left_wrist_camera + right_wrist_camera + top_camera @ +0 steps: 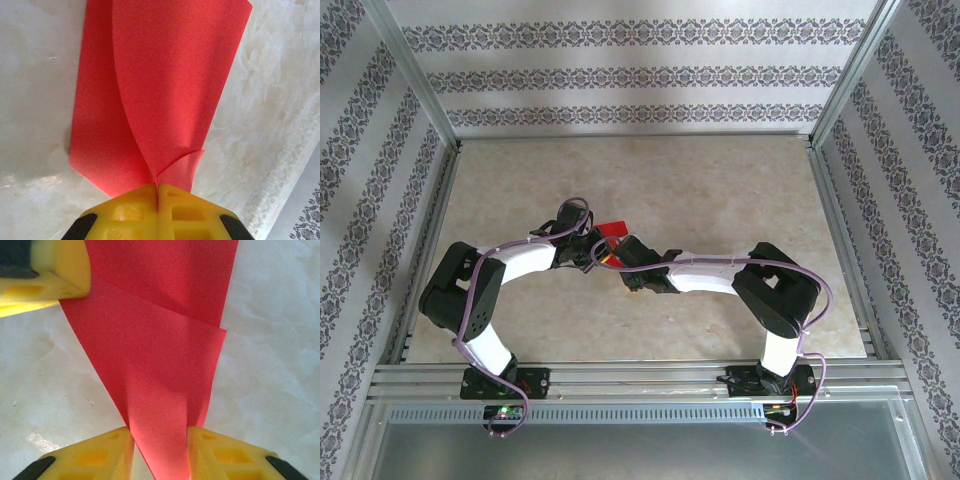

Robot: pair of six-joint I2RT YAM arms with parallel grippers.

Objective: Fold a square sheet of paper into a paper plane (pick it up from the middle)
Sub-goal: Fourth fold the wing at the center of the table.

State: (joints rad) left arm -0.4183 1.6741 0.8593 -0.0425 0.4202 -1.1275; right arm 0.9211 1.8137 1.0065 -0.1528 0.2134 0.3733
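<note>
"Top external view: where is the sheet of paper [613, 229]?"

"Mid-table [720, 180]. A bit of red peeks out where the two arms meet, with the left gripper [582, 243] and the right gripper [612, 262] close against it."

"How does the left one hold it?"

"Left wrist view has the left gripper [157, 192] with its yellow fingers pressed tight together, pinching a corner of the creased sheet of paper [170, 85]. The paper fans away over the table in curved, overlapping layers."

"And the right?"

"Right wrist view has the right gripper [160, 452] partly open. The sheet of paper [160, 375] runs between its fingers [100, 457], narrowing toward them. They do not squeeze it. One left-gripper finger [50, 275] sits at the paper's far left edge."
</note>
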